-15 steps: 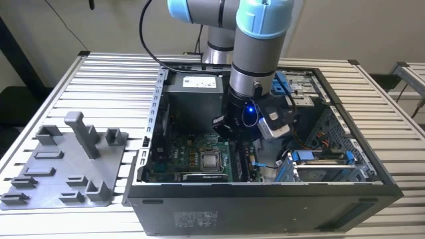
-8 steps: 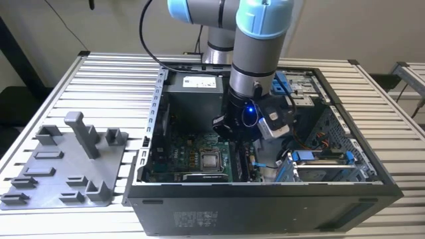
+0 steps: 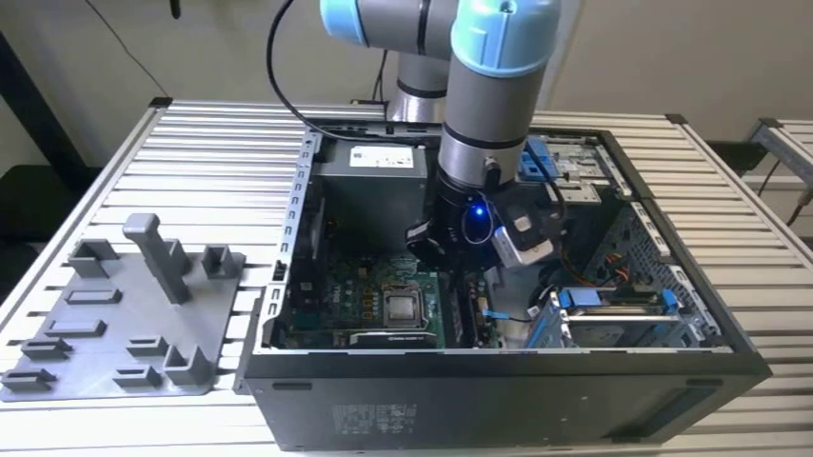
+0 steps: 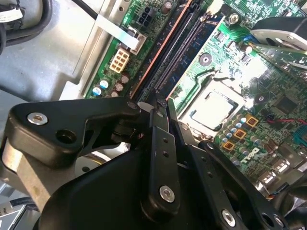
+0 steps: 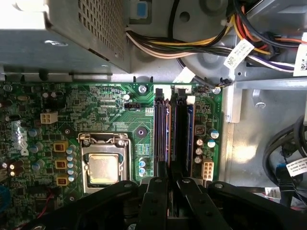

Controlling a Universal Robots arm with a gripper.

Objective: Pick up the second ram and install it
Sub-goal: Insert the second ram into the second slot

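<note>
I hover inside the open computer case [image 3: 299, 238], low over the green board [image 5: 105, 110], with my gripper [image 5: 169, 179] right at the near end of the memory slots [image 5: 162, 129]. My fingers [image 5: 158, 191] stand nearly together, with a slim gap between the tips; whether they pinch the second ram I cannot tell. The slots' long lines run straight away from my fingertips, beside the square silver chip [image 5: 103, 167]. A dark strip [image 5: 180, 134] lies in the slot farther from that chip.
</note>
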